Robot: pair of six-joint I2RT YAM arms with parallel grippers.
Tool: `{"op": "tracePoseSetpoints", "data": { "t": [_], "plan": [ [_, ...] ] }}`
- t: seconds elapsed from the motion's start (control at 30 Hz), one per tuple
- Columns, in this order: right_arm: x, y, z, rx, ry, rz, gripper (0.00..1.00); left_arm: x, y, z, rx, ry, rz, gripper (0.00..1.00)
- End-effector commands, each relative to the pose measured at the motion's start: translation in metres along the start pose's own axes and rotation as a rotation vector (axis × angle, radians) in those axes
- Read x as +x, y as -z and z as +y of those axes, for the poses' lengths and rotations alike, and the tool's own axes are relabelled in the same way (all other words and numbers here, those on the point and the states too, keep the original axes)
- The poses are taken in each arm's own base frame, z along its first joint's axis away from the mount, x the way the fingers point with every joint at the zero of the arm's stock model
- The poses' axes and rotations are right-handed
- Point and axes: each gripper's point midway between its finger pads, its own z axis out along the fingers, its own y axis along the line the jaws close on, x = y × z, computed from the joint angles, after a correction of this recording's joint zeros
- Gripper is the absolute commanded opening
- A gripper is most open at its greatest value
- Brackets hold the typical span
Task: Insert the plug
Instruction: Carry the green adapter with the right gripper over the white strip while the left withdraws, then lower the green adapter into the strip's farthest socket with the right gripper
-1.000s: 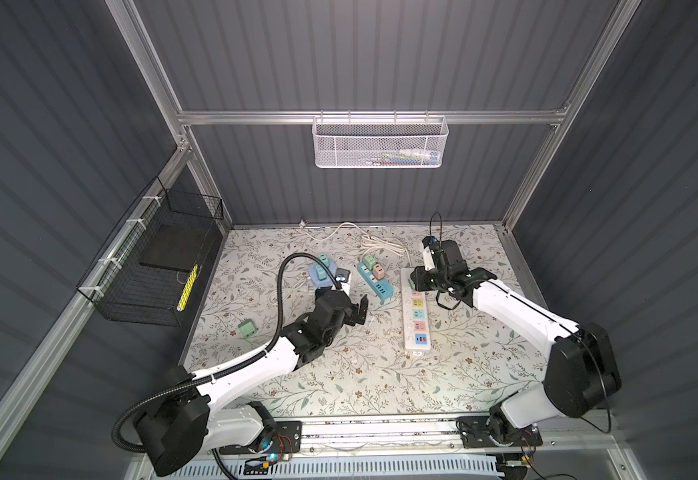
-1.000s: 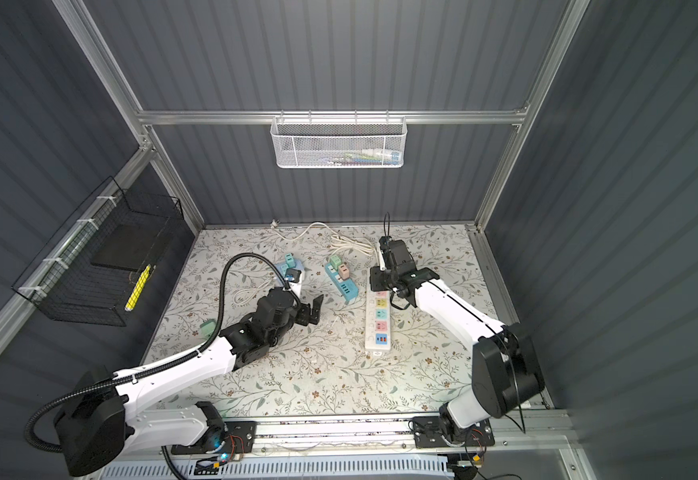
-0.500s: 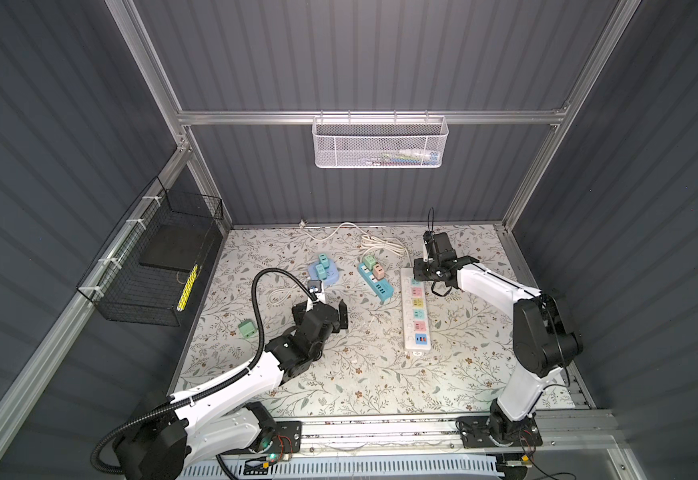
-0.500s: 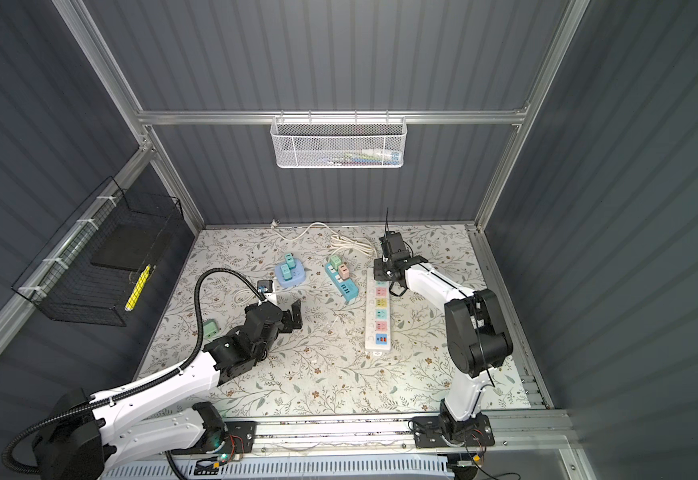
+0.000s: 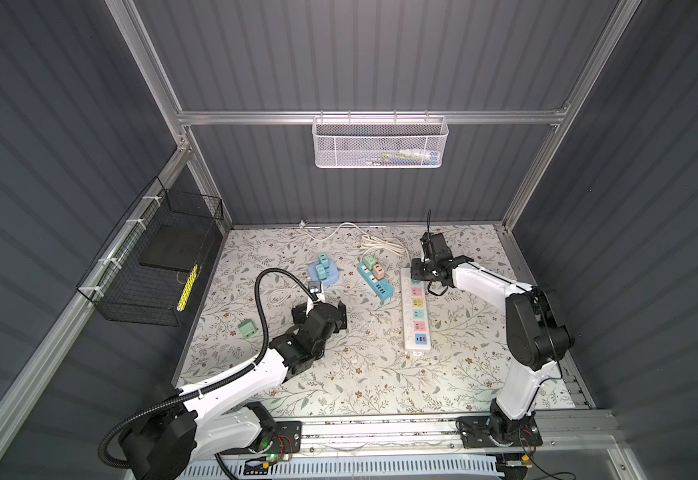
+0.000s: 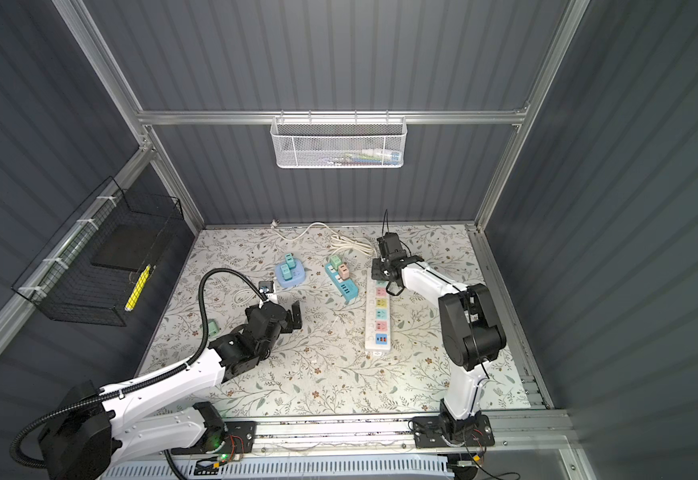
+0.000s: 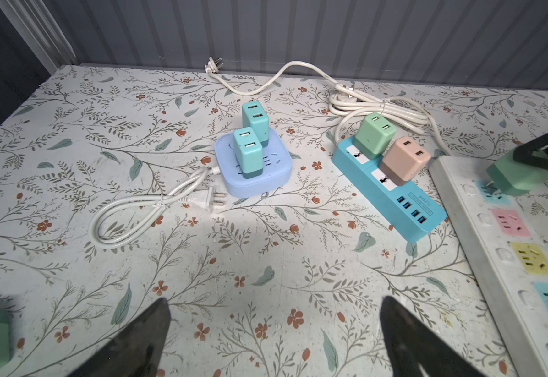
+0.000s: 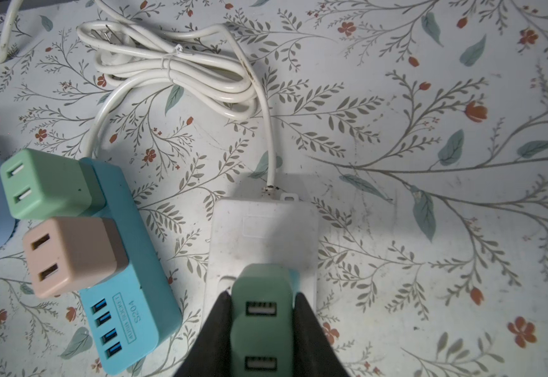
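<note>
My right gripper is shut on a green plug, a small adapter with two USB ports facing the wrist camera. It holds the plug over the far end of the white power strip. In the left wrist view the green plug is tilted, and its metal prongs show right at the strip's end blue socket. In both top views the right gripper covers that end. My left gripper hangs open over bare table, left of the strip.
A blue strip carries a green and a pink adapter. A lilac square socket holds two teal adapters. A loose green adapter lies at the left. White cords lie at the back. A black wire basket hangs on the left wall.
The left gripper has drawn back to the left and stayed open. The right arm has folded its elbow back and carried the plug a little toward the strip's far end.
</note>
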Motion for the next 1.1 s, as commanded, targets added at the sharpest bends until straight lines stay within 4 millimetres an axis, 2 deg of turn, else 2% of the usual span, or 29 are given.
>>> {"op": "tracePoseSetpoints", "data": {
  "t": [0.0,0.17,0.33,0.47,0.67,0.97,1.07],
  "plan": [
    [0.012,-0.005,0.003,0.011,-0.006,0.034,0.16,-0.012,-0.001,0.001,-0.010,0.022,-0.011,1.00],
    [0.017,0.000,0.002,0.016,-0.026,0.039,0.16,-0.007,-0.007,0.006,-0.033,0.041,0.020,1.00],
    [0.024,-0.005,-0.004,0.054,-0.023,0.055,0.16,-0.002,-0.012,0.008,-0.033,0.064,0.048,1.00],
    [0.029,-0.010,-0.008,0.095,-0.002,0.074,0.16,-0.005,-0.012,0.012,-0.039,0.074,0.045,1.00],
    [0.053,-0.019,-0.011,0.145,0.046,0.148,0.17,-0.007,-0.011,0.014,-0.031,0.095,0.042,1.00],
    [0.102,-0.032,-0.020,0.182,0.032,0.264,0.18,0.000,-0.003,0.013,0.008,0.167,0.063,1.00],
    [0.104,-0.029,-0.020,0.175,0.020,0.258,0.20,-0.002,-0.001,0.014,0.011,0.172,0.065,1.00]
  ]
}}
